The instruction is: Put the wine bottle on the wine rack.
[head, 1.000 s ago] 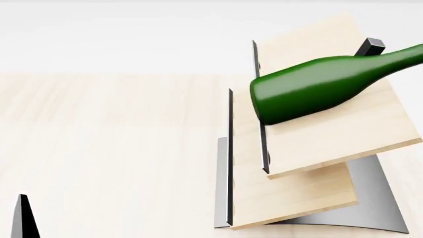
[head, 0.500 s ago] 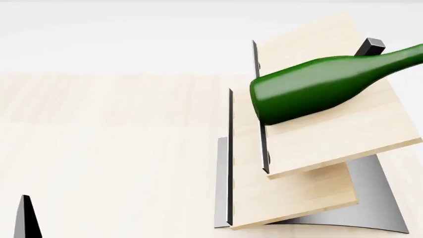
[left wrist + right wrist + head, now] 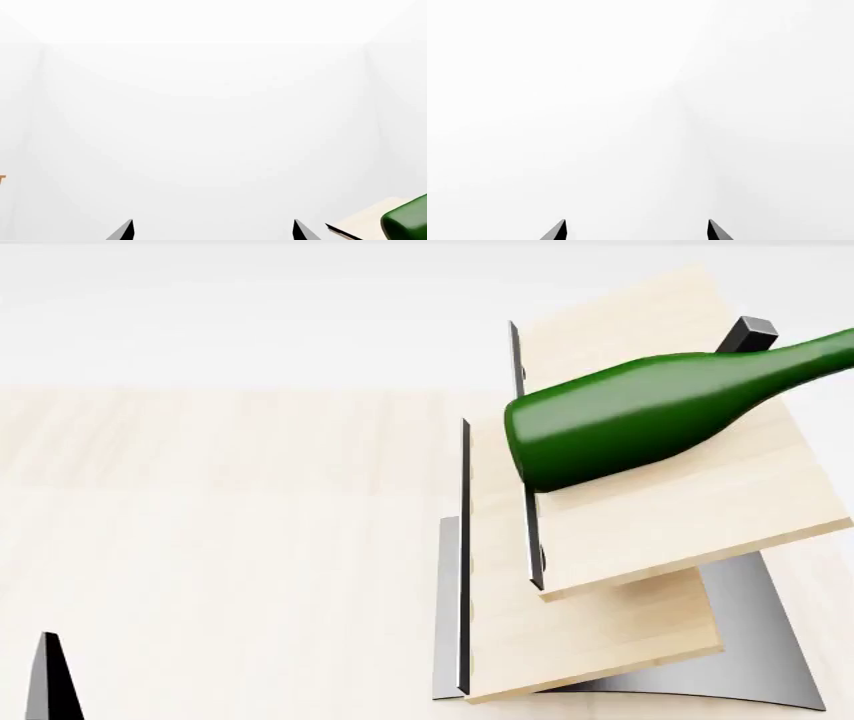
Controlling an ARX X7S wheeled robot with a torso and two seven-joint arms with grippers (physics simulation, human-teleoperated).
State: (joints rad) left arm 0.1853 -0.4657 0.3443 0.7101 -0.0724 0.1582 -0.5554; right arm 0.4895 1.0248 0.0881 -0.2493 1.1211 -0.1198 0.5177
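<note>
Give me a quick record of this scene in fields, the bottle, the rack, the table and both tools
wine bottle: dark green, lying on its side across the upper board, neck running out of the head view to the right
wine rack: two slanted light wood boards stepped one over the other, dark edges, black peg by the bottle's neck, grey curved base
table: light wood
left tool: open, holding nothing, away from the bottle
right tool: open, holding nothing, facing blank white
task state: bottle rests on the rack, no tool on it
</note>
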